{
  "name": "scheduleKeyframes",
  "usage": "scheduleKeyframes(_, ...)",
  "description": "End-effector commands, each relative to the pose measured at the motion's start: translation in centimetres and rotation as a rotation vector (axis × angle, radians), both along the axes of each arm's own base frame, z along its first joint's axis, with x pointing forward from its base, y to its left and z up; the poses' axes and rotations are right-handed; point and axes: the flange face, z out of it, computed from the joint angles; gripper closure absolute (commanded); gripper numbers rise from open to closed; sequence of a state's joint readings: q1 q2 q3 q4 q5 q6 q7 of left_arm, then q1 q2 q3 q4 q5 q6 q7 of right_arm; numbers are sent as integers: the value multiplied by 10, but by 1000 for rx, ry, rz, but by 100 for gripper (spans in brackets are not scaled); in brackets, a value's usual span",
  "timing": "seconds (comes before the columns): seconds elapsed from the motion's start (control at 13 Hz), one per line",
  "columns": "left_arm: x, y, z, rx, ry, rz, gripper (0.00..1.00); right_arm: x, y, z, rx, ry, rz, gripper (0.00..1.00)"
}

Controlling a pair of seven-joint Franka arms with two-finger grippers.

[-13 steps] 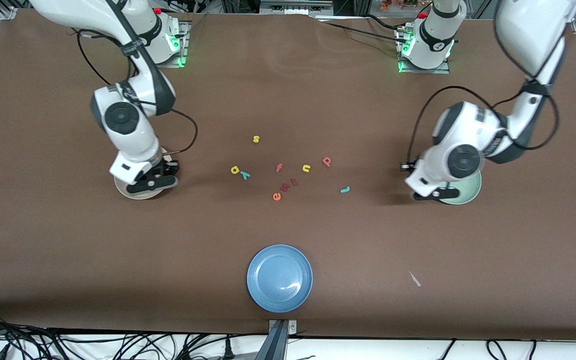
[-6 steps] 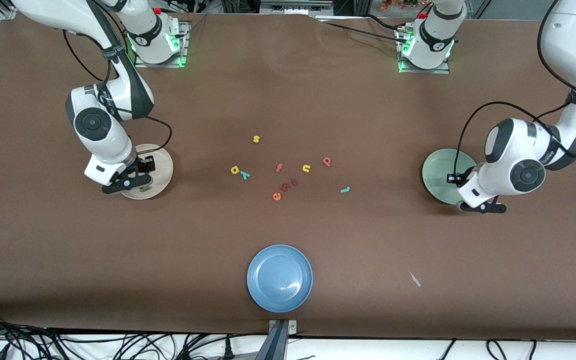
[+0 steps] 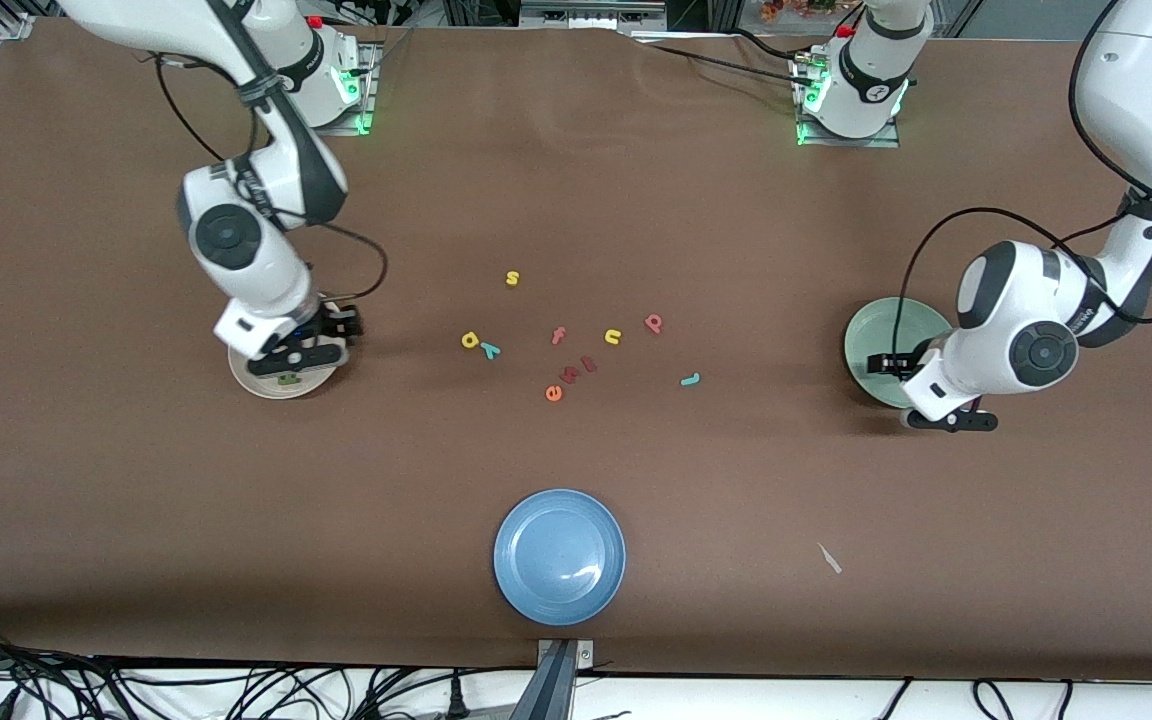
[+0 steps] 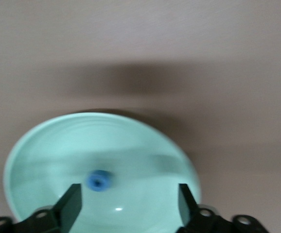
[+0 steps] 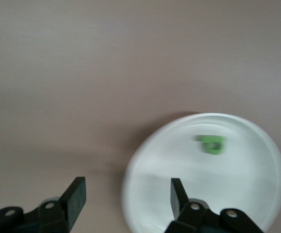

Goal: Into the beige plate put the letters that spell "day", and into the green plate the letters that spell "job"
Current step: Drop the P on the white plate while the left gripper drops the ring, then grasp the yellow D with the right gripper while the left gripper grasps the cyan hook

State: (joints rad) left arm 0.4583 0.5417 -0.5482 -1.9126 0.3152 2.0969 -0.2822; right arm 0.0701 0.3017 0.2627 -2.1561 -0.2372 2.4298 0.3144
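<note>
Front view shows 2 of 6 done. The small green foam d (image 3: pixel 288 379) lies flat in the round cream-beige plate (image 3: pixel 248 379), in the part of the plate nearest the front cam. The tiny blue foam ring o (image 4: pixel 98 180) sits in the round pale sage-green plate (image 4: pixel 43 141), seen only in my left wrist view; in the front view my left arm hides it.

Left to do, placed relative to the orange-red foam e (image 3: pixel 553 393) mid-table: the yellow foam a (image 3: pixel 470 340) & the teal foam y (image 3: pixel 490 350), touching or nearly so, lie toward the right arm's end and farther from the front cam than the e. The pinkish-red foam b (image 3: pixel 653 323) lies toward the left arm's end, farther from the cam. The teal hook-shaped foam j (image 3: pixel 691 379) lies toward the left arm's end, a bit farther than the e.

Orientation: the j's long axis runs roughly along the table's length, hook end toward the left arm's end. The y leans diagonally. The d is too blurred to read which way it faces; the o has no long axis.

My right gripper (image 5: pixel 126 196) hangs over the beige plate's edge, fingers spread, holding nothing. My left gripper (image 4: pixel 131 201) hangs over the green plate's rim, fingers also apart and empty.
</note>
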Motion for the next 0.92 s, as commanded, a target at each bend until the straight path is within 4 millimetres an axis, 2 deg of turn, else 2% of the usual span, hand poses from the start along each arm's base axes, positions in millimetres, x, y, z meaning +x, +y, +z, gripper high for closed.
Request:
scheduleKeyframes(0.0, -10, -66, 30, 25, -3, 150, 1, -15, 47, -15, 77, -17, -97, 21)
scheduleKeyframes(0.23, -26, -145, 31, 78, -8, 377, 5, -29, 90, -33, 146, -23, -203, 21)
scheduleKeyframes(0.31, -30, -166, 26, 85, -16, 456, 9, -35, 102, -38, 156, -22, -215, 20)
scheduleKeyframes(0.54, -33, -227, 5, 35, -80, 744, 10, -53, 137, -56, 176, -38, -151, 18)
scheduleKeyframes(0.69, -37, -250, -12, 46, -127, 849, 10, -66, 153, -66, 167, -45, -77, 18)
scheduleKeyframes(0.85, -24, -267, -32, 101, -193, 968, 10, -73, 162, -69, 152, -73, 17, 18)
